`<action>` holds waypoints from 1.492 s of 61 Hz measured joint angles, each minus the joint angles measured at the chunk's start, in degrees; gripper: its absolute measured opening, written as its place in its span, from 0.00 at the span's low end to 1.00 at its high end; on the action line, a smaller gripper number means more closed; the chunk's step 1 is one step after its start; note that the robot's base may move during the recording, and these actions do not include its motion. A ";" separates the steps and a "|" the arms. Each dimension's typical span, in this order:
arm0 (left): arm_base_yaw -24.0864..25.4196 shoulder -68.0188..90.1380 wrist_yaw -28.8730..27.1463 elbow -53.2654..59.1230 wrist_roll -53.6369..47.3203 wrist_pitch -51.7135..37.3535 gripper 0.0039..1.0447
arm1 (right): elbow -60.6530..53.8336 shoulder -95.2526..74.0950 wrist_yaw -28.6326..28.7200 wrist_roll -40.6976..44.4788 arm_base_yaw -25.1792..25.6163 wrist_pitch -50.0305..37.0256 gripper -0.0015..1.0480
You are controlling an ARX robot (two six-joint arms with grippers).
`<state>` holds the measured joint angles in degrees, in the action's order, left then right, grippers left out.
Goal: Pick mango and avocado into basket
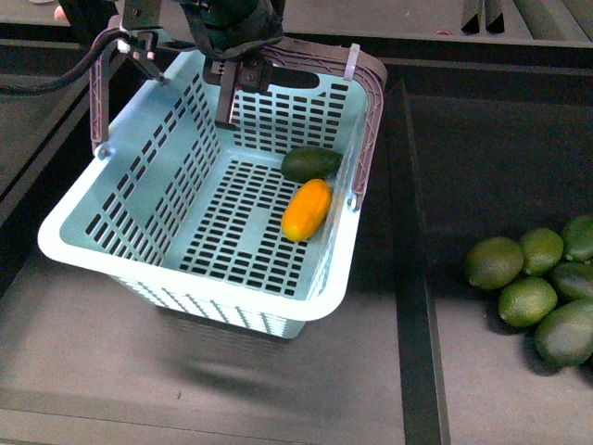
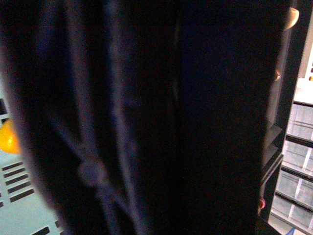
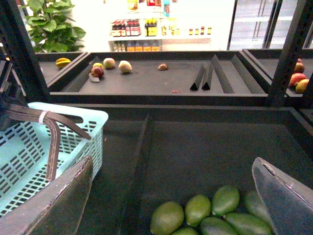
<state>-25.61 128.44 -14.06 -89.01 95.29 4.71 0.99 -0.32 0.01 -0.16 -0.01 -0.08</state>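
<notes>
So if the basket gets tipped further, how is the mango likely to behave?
The mango looks smooth and oval, so it would probably roll or slide along the slotted floor of the basket. The avocado, touching one end, may block it that way.

The setting is a grocery shop, produce section. Dark display trays with raised rims and slanted dividers hold loose fruit: a pile of green avocados at 3 o'clock in the front view, and scattered apples on the far tray. A turquoise shopping basket with slotted sides sits on the counter. At 12 o'clock in the right wrist view, lit shelves carry rows of bottles. A leafy plant stands at 10 o'clock.
</notes>
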 joint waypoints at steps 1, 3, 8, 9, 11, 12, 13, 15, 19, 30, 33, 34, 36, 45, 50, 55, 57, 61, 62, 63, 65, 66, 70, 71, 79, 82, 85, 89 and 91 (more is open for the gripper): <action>0.00 -0.24 0.04 0.46 0.13 -0.17 0.24 | 0.00 0.00 0.00 0.00 0.00 0.00 0.92; 0.00 -0.46 0.22 1.09 0.50 -0.37 0.24 | 0.00 0.00 -0.02 0.00 0.00 0.00 0.92; 0.11 -1.64 -0.37 3.04 1.70 -1.01 0.45 | 0.00 0.00 0.00 0.00 0.00 0.00 0.92; 0.13 -1.88 -0.74 3.37 1.81 -1.03 0.48 | 0.00 0.00 -0.02 0.00 0.00 0.00 0.92; 0.20 -2.34 -1.18 3.91 2.08 -1.16 0.54 | 0.00 0.00 -0.02 0.00 0.00 0.00 0.92; 0.20 -2.64 -1.51 4.22 2.16 -1.29 0.57 | 0.00 0.00 -0.02 0.00 0.00 0.00 0.92; 0.22 -2.80 -1.70 4.39 2.21 -1.36 0.59 | 0.00 0.00 -0.02 0.00 0.00 0.00 0.92; 0.28 -3.32 -2.45 5.03 2.43 -1.81 0.66 | 0.00 0.00 0.00 0.00 0.00 0.00 0.92; 0.55 -4.39 -3.54 6.14 2.99 -3.02 0.76 | 0.00 0.00 0.00 0.00 0.00 0.00 0.92; 1.53 -9.51 -7.45 10.51 4.00 -5.03 0.92 | 0.00 0.00 -0.02 0.00 0.00 0.00 0.92; 1.49 -12.85 -9.60 13.73 4.70 -5.42 0.92 | 0.00 0.00 0.00 0.00 0.00 0.00 0.92; 1.42 -13.88 -10.40 14.80 4.83 -5.46 0.92 | 0.00 0.00 -0.02 0.00 0.00 0.00 0.92; 1.18 -17.27 -12.61 18.05 5.33 -4.13 0.92 | 0.00 0.00 -0.02 0.00 0.00 0.00 0.92; 0.11 -23.52 -15.69 24.22 7.10 5.79 0.92 | 0.00 0.00 0.00 0.00 0.00 0.00 0.92; 0.11 -23.52 -15.67 24.48 7.50 5.81 0.92 | 0.00 0.00 0.00 0.00 0.00 0.00 0.92; 1.53 -24.48 -9.35 34.64 -11.96 -19.39 0.79 | 0.00 0.00 0.00 0.00 0.00 0.00 0.92; 2.14 -24.74 -8.09 39.50 -21.38 -29.09 0.74 | 0.00 0.02 -0.02 0.00 0.00 0.00 0.92; 4.22 -25.81 -5.64 51.25 -48.68 -53.99 0.60 | 0.00 0.02 -0.13 0.02 0.00 0.00 0.92; 4.55 -26.14 -5.38 52.41 -51.67 -56.46 0.58 | 0.00 0.02 -0.13 0.00 0.00 0.00 0.92; 5.20 -26.97 -5.01 54.47 -56.00 -60.52 0.55 | 0.00 0.02 -0.11 0.02 0.00 0.00 0.92; 6.56 -29.46 -4.20 57.88 -66.25 -66.88 0.48 | 0.00 0.02 -0.11 0.02 0.00 0.00 0.92; 7.23 -30.97 -3.76 59.25 -71.84 -69.11 0.45 | 0.00 0.02 -0.11 0.00 0.00 0.00 0.92; 9.27 -36.04 -2.27 63.14 -82.79 -72.24 0.33 | 0.00 0.02 -0.09 0.00 0.00 0.00 0.92; 9.73 -37.22 -1.86 64.19 -84.35 -72.37 0.29 | 0.00 0.02 -0.09 0.00 0.00 0.00 0.92; 12.41 -43.10 1.51 71.47 -91.82 -71.80 0.05 | 0.00 0.02 -0.11 0.00 0.00 0.00 0.92; 13.62 -45.83 2.58 73.77 -92.91 -71.10 0.02 | 0.00 0.02 -0.13 0.00 0.00 0.00 0.92; 14.53 -48.37 3.56 75.41 -93.48 -70.47 0.02 | 0.00 0.02 -0.11 0.00 0.00 0.00 0.92; 15.87 -52.33 4.74 77.77 -93.98 -69.09 0.02 | 0.00 0.02 -0.11 0.00 0.00 0.00 0.92; 16.35 -53.68 5.18 78.58 -94.05 -68.43 0.02 | 0.00 0.02 -0.11 0.00 0.00 0.00 0.92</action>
<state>-9.26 74.76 -8.88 -10.44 1.23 -63.72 0.99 -0.30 -0.10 -0.16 -0.01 -0.08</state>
